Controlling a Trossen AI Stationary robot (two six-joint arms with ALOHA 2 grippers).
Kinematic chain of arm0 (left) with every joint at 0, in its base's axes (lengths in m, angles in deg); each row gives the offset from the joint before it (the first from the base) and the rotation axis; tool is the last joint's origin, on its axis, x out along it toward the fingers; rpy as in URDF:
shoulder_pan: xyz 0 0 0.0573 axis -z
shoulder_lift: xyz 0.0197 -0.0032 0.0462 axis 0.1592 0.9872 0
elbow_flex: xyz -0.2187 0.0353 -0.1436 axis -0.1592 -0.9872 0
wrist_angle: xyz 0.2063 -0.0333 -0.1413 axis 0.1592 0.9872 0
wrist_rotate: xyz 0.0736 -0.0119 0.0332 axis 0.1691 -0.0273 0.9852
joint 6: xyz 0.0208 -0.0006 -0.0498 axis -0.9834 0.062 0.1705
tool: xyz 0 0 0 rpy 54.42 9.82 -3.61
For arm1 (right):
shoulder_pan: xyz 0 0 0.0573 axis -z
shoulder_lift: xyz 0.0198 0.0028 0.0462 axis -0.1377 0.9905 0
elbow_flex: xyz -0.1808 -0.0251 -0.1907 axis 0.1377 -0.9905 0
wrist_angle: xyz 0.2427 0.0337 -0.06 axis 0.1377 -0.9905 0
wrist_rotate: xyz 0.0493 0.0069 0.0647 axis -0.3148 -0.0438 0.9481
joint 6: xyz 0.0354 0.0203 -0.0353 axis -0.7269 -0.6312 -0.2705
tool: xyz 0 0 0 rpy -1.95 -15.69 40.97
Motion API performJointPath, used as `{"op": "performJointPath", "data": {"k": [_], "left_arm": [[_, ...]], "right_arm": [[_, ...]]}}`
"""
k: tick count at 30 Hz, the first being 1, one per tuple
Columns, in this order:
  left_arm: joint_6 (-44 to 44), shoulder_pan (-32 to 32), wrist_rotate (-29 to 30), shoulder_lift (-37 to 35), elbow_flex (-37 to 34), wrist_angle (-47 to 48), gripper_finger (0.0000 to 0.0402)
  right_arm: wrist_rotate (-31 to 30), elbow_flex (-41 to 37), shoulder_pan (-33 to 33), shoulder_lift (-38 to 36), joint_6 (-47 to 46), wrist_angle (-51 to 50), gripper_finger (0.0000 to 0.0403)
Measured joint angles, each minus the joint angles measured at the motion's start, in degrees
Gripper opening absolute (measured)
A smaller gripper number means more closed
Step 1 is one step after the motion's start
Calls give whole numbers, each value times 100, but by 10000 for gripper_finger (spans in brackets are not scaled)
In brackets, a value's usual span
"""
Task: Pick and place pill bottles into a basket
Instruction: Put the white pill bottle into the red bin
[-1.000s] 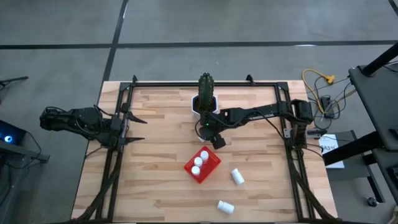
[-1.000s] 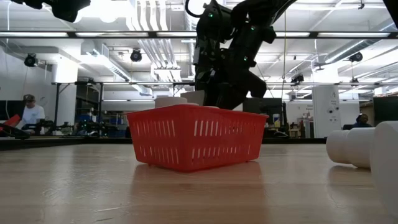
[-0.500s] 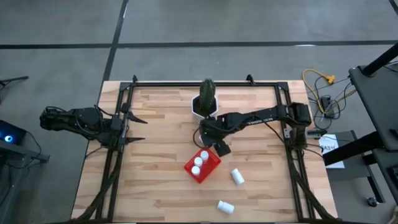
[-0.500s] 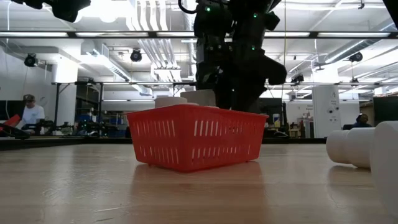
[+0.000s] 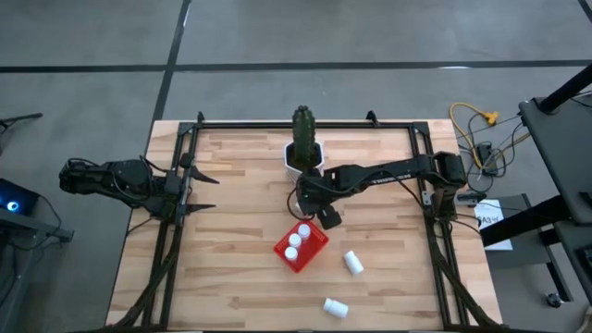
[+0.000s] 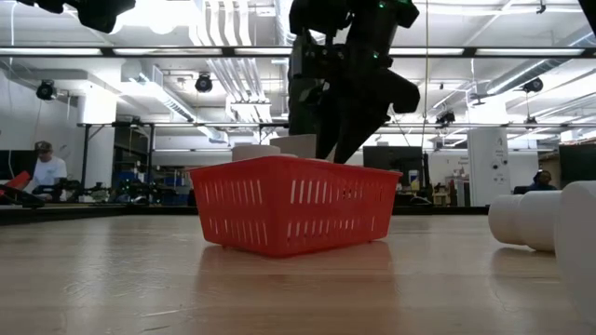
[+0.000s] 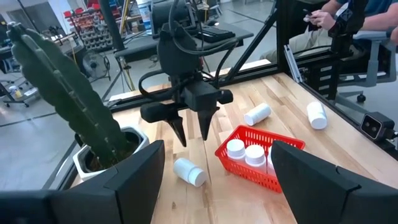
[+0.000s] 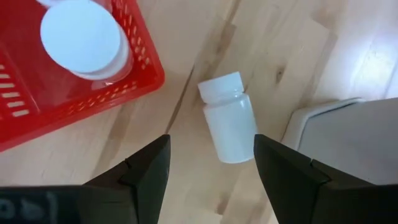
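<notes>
1. Your table [image 5: 240, 268] is pale wood planks with a dark frame on its edges; no writing on it can be read.
2. Your right arm [image 5: 388, 172] reaches in from the right side to the middle of the table. The left arm [image 5: 111, 178] waits folded at the left edge.
3. The cactus [image 5: 305, 132] stands upright in a white pot [image 5: 294, 159] near the far edge, just behind the right gripper.
4. The basket [image 5: 302, 246] sits near the middle, turned cornerwise. You see three bottles [image 5: 297, 241] standing in it, caps up, with no label showing.
5. Your right gripper [image 5: 313, 205] hangs above the table between the pot and the basket, fingers pointing down and spread apart, holding nothing.
6. Your left gripper [image 5: 205, 191] is at the left edge, fingers wide apart and empty.
7. One bottle [image 8: 227, 121] lies on its side on the wood right under the right gripper, between its fingers in the wrist view, just beside the basket's corner and the pot.
8. Two more bottles lie on their sides on the near right: one [image 5: 352, 262] just beside the basket, one [image 5: 335, 306] closer to the front edge.
9. The bottles are plain white; you can read no brand or text on any of them.
</notes>
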State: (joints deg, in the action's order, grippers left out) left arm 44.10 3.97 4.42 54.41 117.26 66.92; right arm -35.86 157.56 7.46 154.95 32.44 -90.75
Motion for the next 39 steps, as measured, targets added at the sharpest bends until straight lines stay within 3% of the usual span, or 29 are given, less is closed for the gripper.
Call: {"op": "performJointPath", "data": {"k": [13, 29, 39], "left_arm": [[-48, 1, -1, 1, 0, 22, 277], [-57, 1, -1, 9, 0, 32, 277], [-57, 1, 0, 2, 0, 31, 277]], "right_arm": [[263, -35, -74, 1, 893, 33, 219], [-298, -46, -61, 511, 1915, -2, 219], [-500, -46, -65, 545, 2029, 39, 219]]}}
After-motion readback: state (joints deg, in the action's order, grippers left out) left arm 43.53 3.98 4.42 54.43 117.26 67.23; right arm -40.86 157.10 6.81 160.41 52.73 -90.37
